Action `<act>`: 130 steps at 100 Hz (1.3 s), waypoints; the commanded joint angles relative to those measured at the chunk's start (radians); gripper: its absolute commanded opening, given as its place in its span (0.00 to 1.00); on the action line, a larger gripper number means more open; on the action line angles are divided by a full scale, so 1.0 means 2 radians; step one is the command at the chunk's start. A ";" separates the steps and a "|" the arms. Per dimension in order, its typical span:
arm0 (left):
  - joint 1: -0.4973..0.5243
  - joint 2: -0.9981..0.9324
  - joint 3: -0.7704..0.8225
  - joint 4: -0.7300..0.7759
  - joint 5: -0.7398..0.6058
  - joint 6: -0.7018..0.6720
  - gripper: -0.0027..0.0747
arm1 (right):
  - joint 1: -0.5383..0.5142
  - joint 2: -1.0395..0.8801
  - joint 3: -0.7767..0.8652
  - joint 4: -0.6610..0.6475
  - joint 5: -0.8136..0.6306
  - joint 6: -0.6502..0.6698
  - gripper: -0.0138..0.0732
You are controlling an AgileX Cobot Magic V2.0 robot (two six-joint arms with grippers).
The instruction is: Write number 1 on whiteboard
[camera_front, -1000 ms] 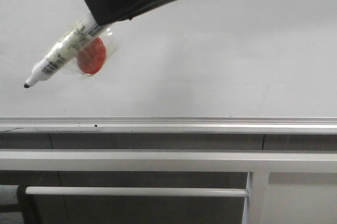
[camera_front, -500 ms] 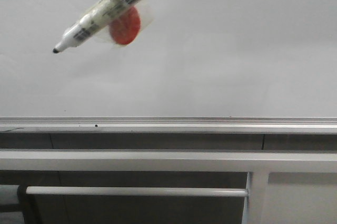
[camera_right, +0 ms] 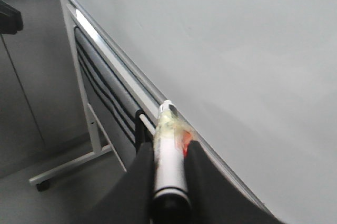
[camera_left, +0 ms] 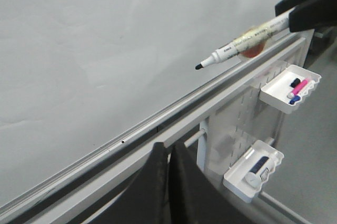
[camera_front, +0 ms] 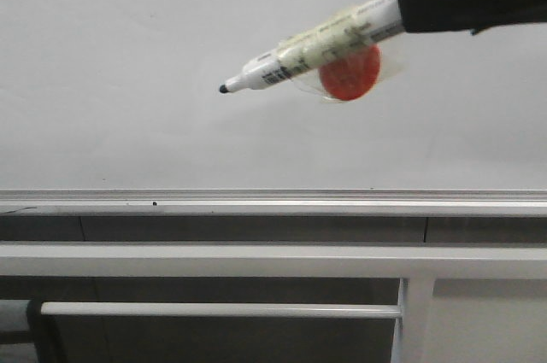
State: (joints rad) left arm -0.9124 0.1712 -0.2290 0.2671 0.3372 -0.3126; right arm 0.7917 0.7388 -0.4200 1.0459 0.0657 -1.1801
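White and bare, the whiteboard (camera_front: 128, 55) filled the front view, and we saw no number 1 on it anywhere; the stroke was not yet written. Our right gripper (camera_front: 402, 13) reached in from the upper right edge, clenched on a marker (camera_front: 308, 51) that pointed left and slightly down, its black tip (camera_front: 223, 88) over the middle of the board. A red disc (camera_front: 350, 73) was taped under the barrel. Whether the tip touched the surface we could not tell from here. Below ran the silver frame rail (camera_front: 273, 202).

From the left wrist view, the marker (camera_left: 237, 47) hung in front of the board (camera_left: 95, 39) above the rail, and the tip seemed to stand off the surface. This view alone showed two white trays (camera_left: 287, 89) fixed below the rail with spare pens, and it also showed our left gripper (camera_left: 168, 182), fingers pressed together on nothing.

In the right wrist view, both right fingers (camera_right: 139, 182) pinched the barrel (camera_right: 168, 155) firmly, which the front view hid.

To write well, we judged the tip should press gently onto the board, then travel straight down towards the rail with steady contact, stopping well short of it.
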 commanded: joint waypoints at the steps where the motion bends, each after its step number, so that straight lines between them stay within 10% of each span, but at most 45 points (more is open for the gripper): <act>1: 0.018 0.004 -0.001 -0.004 -0.073 -0.011 0.01 | 0.001 -0.015 -0.004 0.009 -0.046 -0.003 0.09; 130: 0.042 0.004 0.010 -0.011 -0.088 -0.013 0.01 | 0.001 0.032 0.028 0.043 -0.156 -0.003 0.09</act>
State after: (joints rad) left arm -0.8315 0.1706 -0.1818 0.2496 0.2438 -0.3316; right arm 0.7957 0.7822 -0.3395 1.1393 -0.1837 -1.1801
